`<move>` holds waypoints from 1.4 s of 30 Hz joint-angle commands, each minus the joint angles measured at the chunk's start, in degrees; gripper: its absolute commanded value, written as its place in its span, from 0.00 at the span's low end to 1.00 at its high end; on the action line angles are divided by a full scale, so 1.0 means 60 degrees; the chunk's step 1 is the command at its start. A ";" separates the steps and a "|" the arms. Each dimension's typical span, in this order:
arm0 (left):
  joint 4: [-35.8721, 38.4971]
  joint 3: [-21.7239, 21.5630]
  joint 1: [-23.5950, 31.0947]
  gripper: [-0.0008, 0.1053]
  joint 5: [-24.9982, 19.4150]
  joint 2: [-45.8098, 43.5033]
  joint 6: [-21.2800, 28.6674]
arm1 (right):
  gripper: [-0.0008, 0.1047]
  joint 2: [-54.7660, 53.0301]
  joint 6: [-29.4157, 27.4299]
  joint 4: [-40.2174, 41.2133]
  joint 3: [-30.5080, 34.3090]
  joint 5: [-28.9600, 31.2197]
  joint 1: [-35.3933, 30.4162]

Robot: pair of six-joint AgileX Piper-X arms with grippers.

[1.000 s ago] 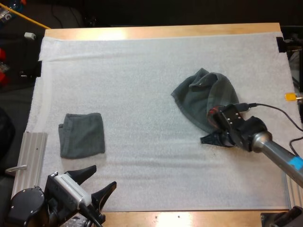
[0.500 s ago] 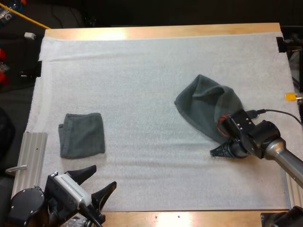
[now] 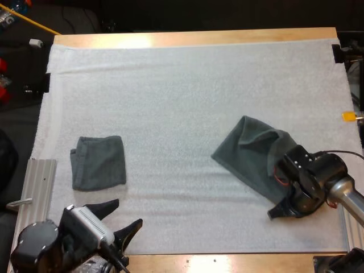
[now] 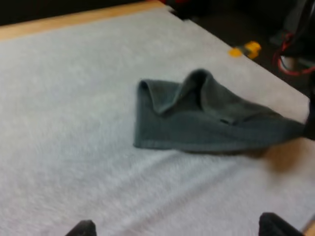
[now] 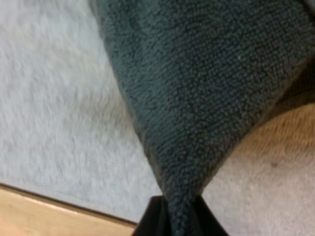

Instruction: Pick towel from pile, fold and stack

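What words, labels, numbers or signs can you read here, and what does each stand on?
None: no readable text anywhere. The crumpled towel, the folded towel and the white mat bear no words, numbers or signs.

Towel (image 3: 247, 153) corner beneath right gripper (image 3: 274, 214)

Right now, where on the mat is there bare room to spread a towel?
The far half of the white mat, beyond both towels, is bare, as is the middle strip between the folded dark grey-green towel and the crumpled grey-green towel. Crowded: near right, where my right gripper pinches its corner.
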 commanded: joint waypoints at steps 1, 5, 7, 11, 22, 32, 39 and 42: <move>-0.0011 0.0026 -0.0031 0.60 0.0293 0.0264 0.0124 | 0.01 -0.0178 -0.0095 0.0188 0.0092 -0.0116 0.0014; -0.0153 0.0027 -0.0031 0.60 0.0736 0.1240 0.0124 | 0.01 -0.0591 -0.0072 0.0188 0.0359 -0.0164 0.0014; -0.0521 0.0027 -0.0052 0.60 0.0853 0.1846 0.0124 | 0.01 -0.0808 -0.0046 0.0167 0.0497 -0.0164 0.0014; -0.1397 0.0027 -0.0411 0.60 0.0874 0.2820 0.0104 | 0.01 -0.0967 -0.0041 -0.0034 0.0678 -0.0164 0.0014; -0.3228 0.0027 -0.2819 0.60 0.0874 0.6526 0.0071 | 0.01 -0.0967 0.0757 -0.1132 0.0858 -0.0164 0.0014; -0.5074 -0.0421 -0.3925 0.60 -0.0212 0.9663 -0.0611 | 0.01 -0.0967 0.0826 -0.1115 0.0858 -0.0089 0.0014; -0.5096 -0.1722 -0.3925 0.60 -0.0733 1.1496 -0.0547 | 0.01 -0.0967 0.1007 -0.1115 0.0858 -0.0093 0.0014; -0.5096 -0.2222 -0.3925 0.60 -0.1079 1.2141 -0.0475 | 0.01 -0.0967 0.1116 -0.1115 0.0858 -0.0093 0.0014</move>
